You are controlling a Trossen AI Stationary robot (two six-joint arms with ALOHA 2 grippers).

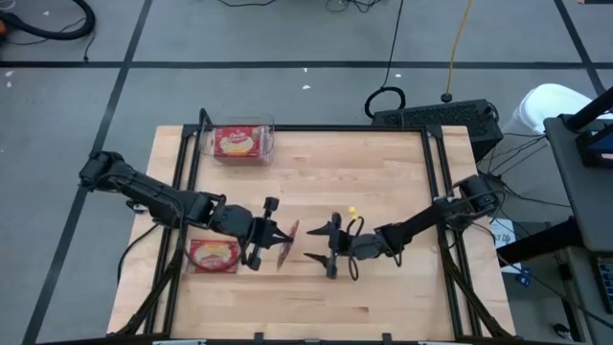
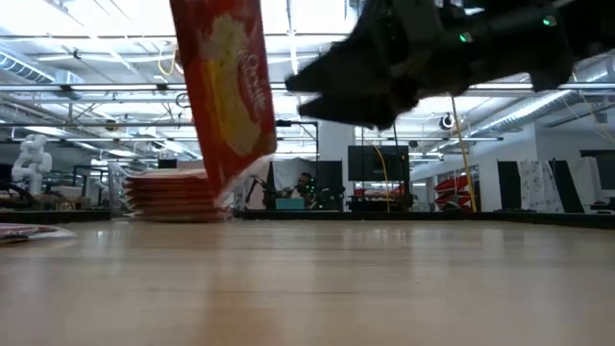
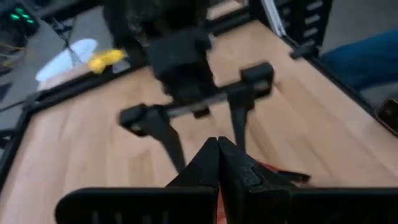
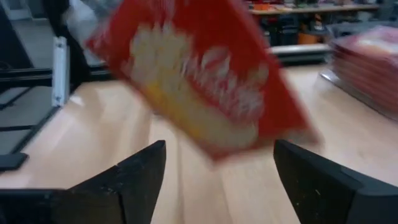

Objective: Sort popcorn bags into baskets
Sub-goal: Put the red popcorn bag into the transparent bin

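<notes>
Left jaws (image 1: pixel 278 237) clamp a red popcorn bag (image 1: pixel 286 243) on edge mid-desk; right jaws (image 1: pixel 323 241) gape beside it; pale wooden desk (image 1: pixel 383 297), grey floor.

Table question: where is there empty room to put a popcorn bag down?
Bare wood runs along the table's far right side, beyond the right gripper, and along the near edge. Crowded: mid-table, where the left gripper holds a popcorn bag, the stack, and the clear bin.

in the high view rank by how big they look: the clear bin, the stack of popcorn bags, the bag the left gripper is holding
1. clear bin
2. stack of popcorn bags, close behind
3. held bag in the left gripper, seen edge-on, so it only looks smallest
</notes>
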